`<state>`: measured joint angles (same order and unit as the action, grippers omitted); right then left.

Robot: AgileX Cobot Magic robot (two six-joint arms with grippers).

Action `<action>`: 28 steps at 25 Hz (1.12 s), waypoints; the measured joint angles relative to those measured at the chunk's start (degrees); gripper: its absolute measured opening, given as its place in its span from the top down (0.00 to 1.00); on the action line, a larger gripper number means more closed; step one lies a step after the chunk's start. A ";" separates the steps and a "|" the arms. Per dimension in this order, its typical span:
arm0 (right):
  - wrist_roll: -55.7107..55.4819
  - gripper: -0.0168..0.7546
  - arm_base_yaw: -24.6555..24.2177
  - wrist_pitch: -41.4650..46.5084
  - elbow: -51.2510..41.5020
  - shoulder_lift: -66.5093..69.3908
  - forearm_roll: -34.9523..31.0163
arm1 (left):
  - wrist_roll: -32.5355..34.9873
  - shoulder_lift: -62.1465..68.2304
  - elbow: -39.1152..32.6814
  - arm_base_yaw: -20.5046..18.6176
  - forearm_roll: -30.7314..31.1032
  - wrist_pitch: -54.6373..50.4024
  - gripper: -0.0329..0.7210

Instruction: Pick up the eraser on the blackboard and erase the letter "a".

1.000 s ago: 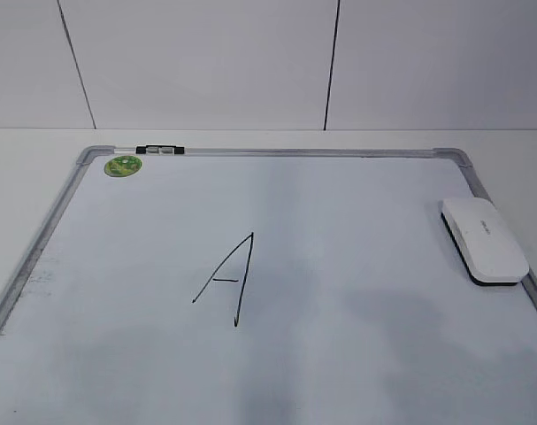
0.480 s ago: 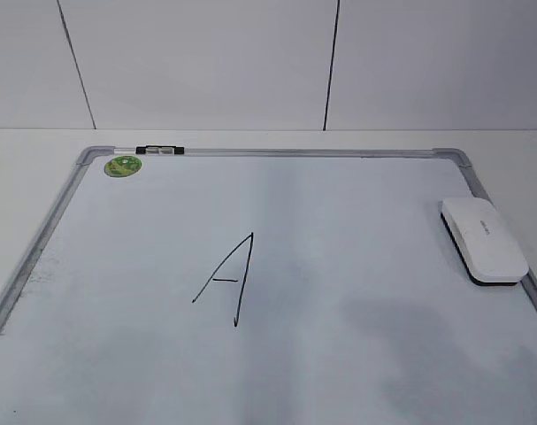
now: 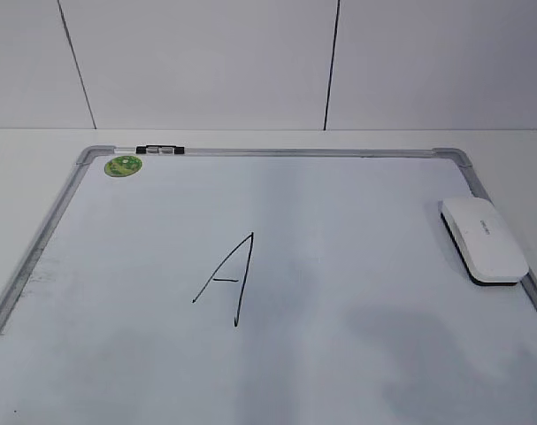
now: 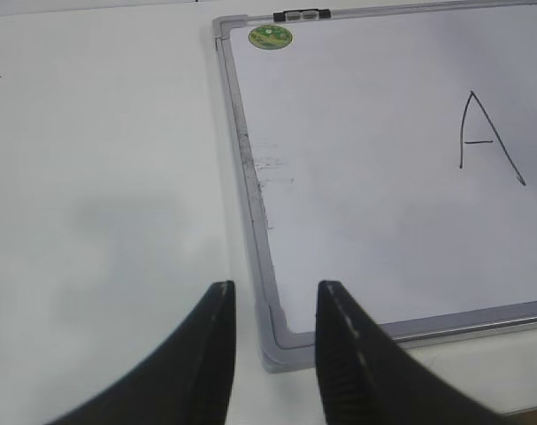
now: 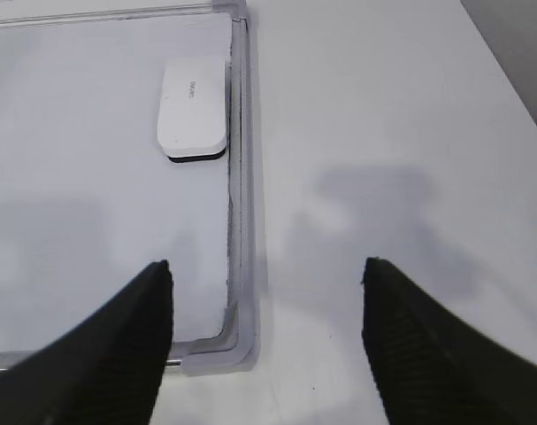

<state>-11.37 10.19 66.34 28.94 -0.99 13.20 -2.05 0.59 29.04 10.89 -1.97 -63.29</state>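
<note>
While both arms idle: right end effector [image 5: 266,270] wide, empty; left end effector [image 4: 273,290] narrow, empty. Eraser [image 3: 483,239], right of frame, hugs blackboard [image 3: 277,153] rim; risk: finger striking frame.

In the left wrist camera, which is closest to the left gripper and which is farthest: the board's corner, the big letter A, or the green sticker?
1. Blackboard corner, right at the left gripper, between its jaws.
2. Letter A, farther up, right side.
3. Green sticker, top of the board, farthest.
</note>
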 joint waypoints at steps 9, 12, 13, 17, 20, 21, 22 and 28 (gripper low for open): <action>0.00 0.28 -2.58 0.00 0.00 0.00 0.24 | 0.00 0.00 0.00 -0.23 0.00 0.00 0.65; 0.00 0.28 -4.45 0.00 0.00 0.00 0.24 | 0.00 0.00 0.00 -1.72 0.00 0.00 0.65; 0.00 0.28 -4.92 0.00 0.00 0.00 0.28 | 0.00 0.00 0.00 -2.40 0.00 0.00 0.65; 0.00 0.28 -6.85 0.00 0.00 0.00 0.37 | 0.00 0.00 0.00 -4.98 0.00 0.00 0.64; 0.00 0.28 -8.76 0.00 0.00 0.00 0.41 | 0.00 0.00 0.00 -6.56 0.00 0.00 0.64; 0.00 0.28 -9.36 0.00 0.00 0.00 0.41 | 0.00 0.00 0.00 -6.83 0.00 0.00 0.64; 0.00 0.28 -9.66 0.00 0.00 0.00 0.41 | 0.00 0.00 0.00 -6.92 0.00 0.00 0.64; 0.00 0.28 -9.99 0.00 0.00 0.00 0.41 | 0.00 0.00 0.00 -7.17 0.00 0.00 0.64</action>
<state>-11.37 0.21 66.34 28.94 -0.99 13.61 -2.05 0.59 29.04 3.72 -1.97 -63.29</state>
